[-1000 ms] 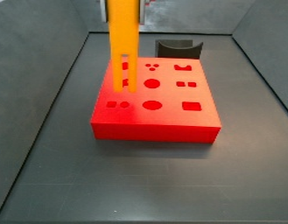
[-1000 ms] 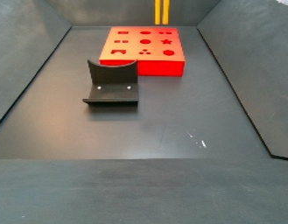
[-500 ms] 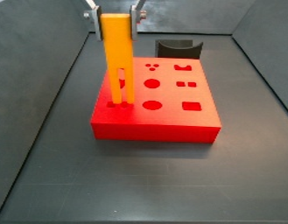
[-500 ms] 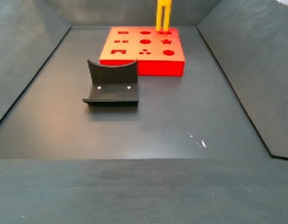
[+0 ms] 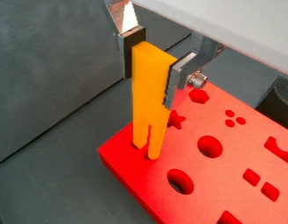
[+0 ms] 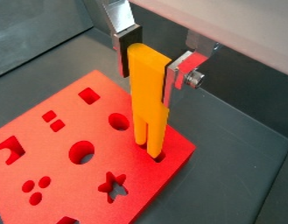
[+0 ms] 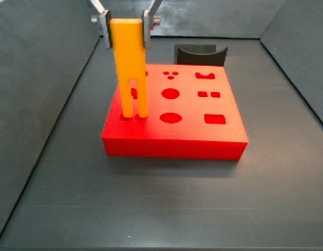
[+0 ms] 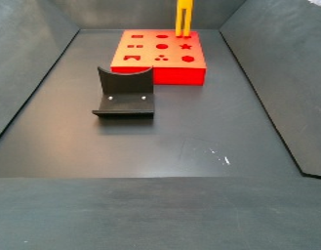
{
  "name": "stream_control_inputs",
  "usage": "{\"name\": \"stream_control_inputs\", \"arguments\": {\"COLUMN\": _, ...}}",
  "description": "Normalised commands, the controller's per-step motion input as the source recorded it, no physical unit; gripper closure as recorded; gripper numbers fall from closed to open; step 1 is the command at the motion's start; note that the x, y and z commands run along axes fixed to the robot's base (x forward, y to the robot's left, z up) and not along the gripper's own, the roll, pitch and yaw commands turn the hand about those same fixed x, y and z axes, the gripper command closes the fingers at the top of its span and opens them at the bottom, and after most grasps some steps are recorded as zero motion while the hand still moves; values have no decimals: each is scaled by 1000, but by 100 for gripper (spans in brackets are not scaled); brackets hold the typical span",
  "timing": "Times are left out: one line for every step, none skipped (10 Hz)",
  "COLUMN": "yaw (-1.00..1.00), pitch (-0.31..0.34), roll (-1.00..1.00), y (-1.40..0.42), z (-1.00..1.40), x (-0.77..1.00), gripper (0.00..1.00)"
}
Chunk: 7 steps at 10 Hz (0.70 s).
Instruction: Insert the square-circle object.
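Observation:
The square-circle object (image 7: 130, 64) is an orange-yellow bar with two prongs pointing down. It stands upright over a corner of the red block (image 7: 177, 123), and its prong tips reach the block's top face at a corner hole pair, as both wrist views (image 5: 149, 101) (image 6: 147, 101) show. My gripper (image 7: 125, 22) is shut on the bar's upper end, with a silver finger (image 5: 179, 74) on each side. In a side view only the bar (image 8: 183, 16) shows, over the block's far corner; the gripper is out of frame there.
The red block has several shaped holes: circles (image 5: 209, 146), a star (image 6: 111, 185), squares. A dark grey curved piece (image 8: 124, 93) stands on the dark floor apart from the block; it also shows behind the block (image 7: 199, 53). Grey walls enclose the floor.
My gripper has lowered the bar. Its prongs hung above the block's top a second ago and now reach the corner holes. The block and grey piece have not moved.

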Motion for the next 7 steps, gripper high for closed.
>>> {"name": "stream_control_inputs", "arguments": {"yaw": -111, "pitch": 73, "roll": 77, "y": 0, "z": -129, "x": 0, "gripper": 100}}
{"name": "stream_control_inputs", "arguments": {"yaw": -91, "pitch": 51, "roll": 44, "y": 0, "z": -94, "x": 0, "gripper": 100}}
{"name": "stream_control_inputs", "arguments": {"yaw": -9, "pitch": 23, "roll": 0, "y": -29, "z": -37, "x": 0, "gripper": 100}}
{"name": "stream_control_inputs", "arguments": {"yaw": -3, "pitch": 16, "roll": 0, "y": -34, "z": -23, "x": 0, "gripper": 100}}
{"name": "stream_control_inputs", "arguments": {"yaw": 0, "pitch": 19, "roll": 0, "y": -71, "z": -3, "x": 9, "gripper": 100}}
{"name": "stream_control_inputs", "arguments": {"yaw": 0, "pitch": 17, "roll": 0, "y": -74, "z": -26, "x": 0, "gripper": 100}}
{"name": "stream_control_inputs", "arguments": {"yaw": 0, "pitch": 7, "roll": 0, "y": -80, "z": -9, "x": 0, "gripper": 100}}
